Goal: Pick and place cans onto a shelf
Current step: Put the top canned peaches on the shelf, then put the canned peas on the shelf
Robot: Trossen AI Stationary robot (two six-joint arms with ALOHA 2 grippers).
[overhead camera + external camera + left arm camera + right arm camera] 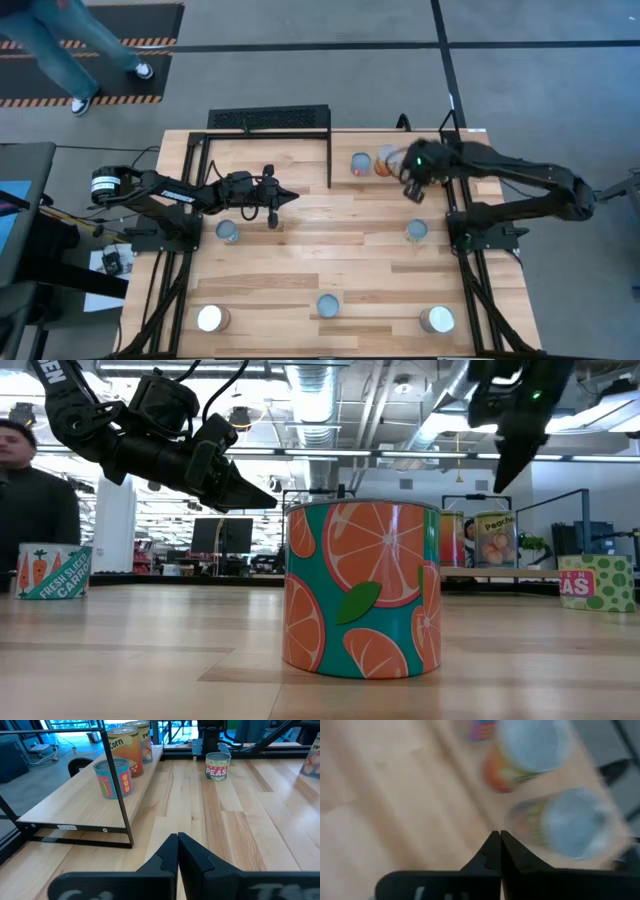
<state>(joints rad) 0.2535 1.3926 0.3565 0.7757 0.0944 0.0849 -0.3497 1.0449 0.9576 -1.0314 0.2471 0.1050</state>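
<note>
Wooden table (340, 250) carried scattered upright cans (327, 305); low shelf (75, 795) along far edge held three cans.

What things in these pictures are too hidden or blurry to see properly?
- Right wrist view: the two cans under the right gripper are smeared by blur; their labels cannot be read.
- Low view: the orange-slice can fills the middle and hides the table behind it.
- Low view: the peas can has its label partly turned away.
- High view: every can, like the front middle one, shows mostly its top; labels are too small.
</note>
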